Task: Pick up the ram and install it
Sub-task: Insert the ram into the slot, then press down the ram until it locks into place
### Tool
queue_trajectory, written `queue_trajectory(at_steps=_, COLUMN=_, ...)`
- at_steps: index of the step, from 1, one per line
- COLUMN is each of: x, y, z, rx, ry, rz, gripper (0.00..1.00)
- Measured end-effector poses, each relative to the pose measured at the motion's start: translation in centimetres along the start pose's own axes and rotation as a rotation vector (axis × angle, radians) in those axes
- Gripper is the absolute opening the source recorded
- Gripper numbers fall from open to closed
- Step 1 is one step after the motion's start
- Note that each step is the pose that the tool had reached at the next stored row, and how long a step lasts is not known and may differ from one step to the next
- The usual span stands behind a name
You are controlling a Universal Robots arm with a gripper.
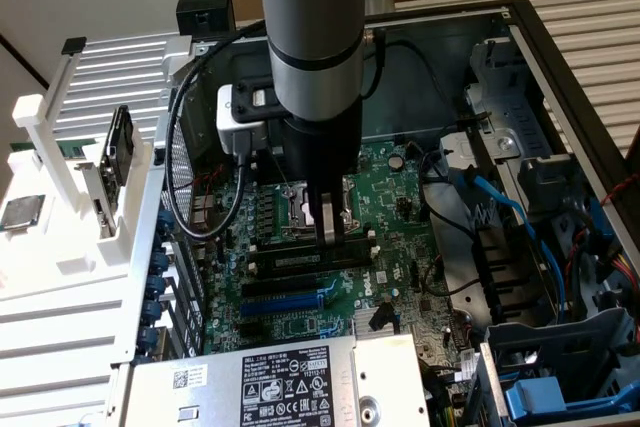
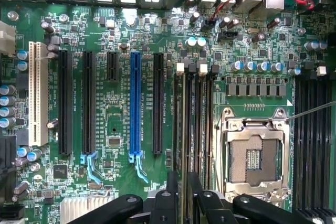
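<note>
I can see the ram (image 2: 178, 129) standing on edge in the memory slots (image 2: 197, 124) just beside the empty processor socket (image 2: 255, 157), running lengthwise along the slot with its thin green top edge toward the wrist camera. In that wrist view the gripper (image 2: 181, 187) sits right over the near end of the stick, its two dark fingers (image 2: 171, 184) one on either side of the board, jaws partly closed and pinching the ram between them. The exterior view gives me what the wrist cannot: the arm (image 1: 310, 37) coming straight down into the open computer case (image 1: 520, 57), the gripper (image 1: 328, 232) at about the centre of the motherboard (image 1: 400, 197), tip down at the slots just at six o'clock of the socket. From there the stick itself shows as a long dark board reaching out on both sides of the fingers. The wrist view adds the blue expansion slot (image 2: 136, 103) and black ones beside it, well apart from the ram. In the exterior view a white rack (image 1: 70, 197) stands outside the case at nine o'clock.
</note>
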State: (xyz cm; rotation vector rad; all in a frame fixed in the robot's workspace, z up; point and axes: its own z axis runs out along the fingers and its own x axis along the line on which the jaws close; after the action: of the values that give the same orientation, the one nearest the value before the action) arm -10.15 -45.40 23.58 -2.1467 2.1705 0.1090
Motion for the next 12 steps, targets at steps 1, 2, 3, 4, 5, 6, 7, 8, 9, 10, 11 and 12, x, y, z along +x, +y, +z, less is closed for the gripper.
queue_trajectory(at_steps=1, x=-0.02, y=0.08, z=-0.22, rx=0.0009, ry=-0.0001, rz=0.0, gripper=0.22)
queue_trajectory(at_steps=2, x=-0.04, y=0.18, z=-0.36, rx=0.0019, ry=-0.001, rz=0.0, gripper=0.22)
queue_trajectory(at_steps=3, x=-0.04, y=0.19, z=-0.37, rx=0.0021, ry=-0.0019, rz=0.0, gripper=0.22)
queue_trajectory(at_steps=4, x=-0.04, y=0.19, z=-0.36, rx=0.0021, ry=-0.002, rz=0.0, gripper=0.22)
queue_trajectory(at_steps=5, x=-0.04, y=0.19, z=-0.36, rx=0.0021, ry=-0.002, rz=0.0, gripper=0.22)
queue_trajectory(at_steps=6, x=-0.04, y=0.19, z=-0.38, rx=0.002, ry=-0.0018, rz=0.0, gripper=0.22)
queue_trajectory(at_steps=7, x=-0.04, y=0.19, z=-0.38, rx=0.0019, ry=-0.0018, rz=0.0, gripper=0.22)
queue_trajectory(at_steps=8, x=-0.04, y=0.19, z=-0.38, rx=0.0019, ry=-0.0018, rz=0.0, gripper=0.22)
queue_trajectory(at_steps=9, x=-0.04, y=0.19, z=-0.37, rx=0.002, ry=-0.0019, rz=0.0, gripper=0.22)
queue_trajectory(at_steps=10, x=-0.04, y=0.19, z=-0.38, rx=0.002, ry=-0.0018, rz=0.0, gripper=0.22)
queue_trajectory(at_steps=11, x=-0.04, y=0.19, z=-0.38, rx=0.002, ry=-0.0018, rz=0.0, gripper=0.22)
queue_trajectory(at_steps=12, x=-0.04, y=0.2, z=-0.38, rx=0.0019, ry=-0.0018, rz=0.0, gripper=0.22)
